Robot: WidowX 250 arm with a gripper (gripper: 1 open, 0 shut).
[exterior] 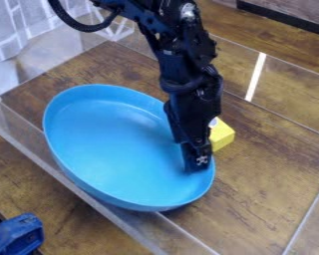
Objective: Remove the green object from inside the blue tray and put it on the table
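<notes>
Looks like we're basically done: the yellow-looking green block (219, 133) sits on the wood surface (275, 189) just outside the blue tray (103, 149), fingers (194, 159) spread apart, holding nothing.

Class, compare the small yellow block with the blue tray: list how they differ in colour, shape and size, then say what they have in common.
Colour: the block is bright yellow with a red-and-white top; the tray is plain bright blue.
Shape: the block is boxy with square corners; the tray is a shallow oval with a raised rim.
Size: the block is far smaller than the tray.
Shared: both sit low on the brown wooden table, close beside the robot's pincer.
</notes>
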